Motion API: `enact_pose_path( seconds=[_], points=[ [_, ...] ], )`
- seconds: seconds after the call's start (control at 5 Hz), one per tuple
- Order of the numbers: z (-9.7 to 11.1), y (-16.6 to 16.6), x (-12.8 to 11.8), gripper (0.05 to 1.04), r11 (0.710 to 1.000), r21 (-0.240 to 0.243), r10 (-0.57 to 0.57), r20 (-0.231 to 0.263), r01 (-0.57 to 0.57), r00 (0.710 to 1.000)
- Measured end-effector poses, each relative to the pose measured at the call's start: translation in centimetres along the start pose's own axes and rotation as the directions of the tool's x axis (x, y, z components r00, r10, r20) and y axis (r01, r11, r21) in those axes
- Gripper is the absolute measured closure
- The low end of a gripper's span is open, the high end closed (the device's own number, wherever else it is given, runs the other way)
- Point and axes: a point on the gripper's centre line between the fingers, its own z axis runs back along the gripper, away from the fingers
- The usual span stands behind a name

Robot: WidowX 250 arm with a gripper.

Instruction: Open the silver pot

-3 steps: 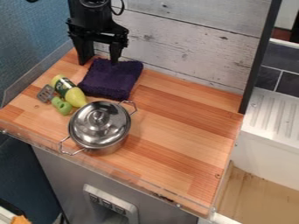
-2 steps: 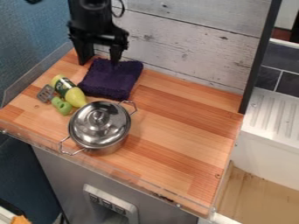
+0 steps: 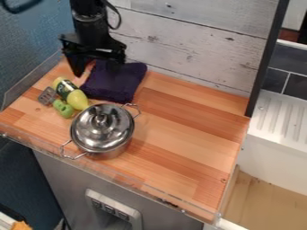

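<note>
Silver pot [image 3: 112, 153], lid [image 3: 89, 134] on: approach stage, apparently. Pincer [image 3: 96, 68], spread, empty, at far left by the purple cloth [image 3: 115, 85]; next, centre it over the knob [image 3: 102, 119].

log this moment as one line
silver pot: closed | lid: on | hand: open, near purple cloth, clear of lid | nearby: yellow bottle, spatula

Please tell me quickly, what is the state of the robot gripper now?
Gripper: open, its fingers spread apart, holding nothing, at the back of the counter by the dark purple cloth.
</note>
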Motion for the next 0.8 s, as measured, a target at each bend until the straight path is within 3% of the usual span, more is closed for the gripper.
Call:
enact_pose_path(
  seconds=[0.4, 0.6, 0.8],
  points=[
    [-0.1, -0.1, -3.9, 0.083, 0.997, -0.008, -0.075, -0.026, 0.075, 0.997],
    [-1.2, -1.2, -5.9, 0.083, 0.990, -0.046, -0.135, -0.058, 0.132, 0.989],
    [-1.7, -2.0, -6.7, 0.083, 0.984, -0.044, -0.176, -0.070, 0.173, 0.982]
  ],
)
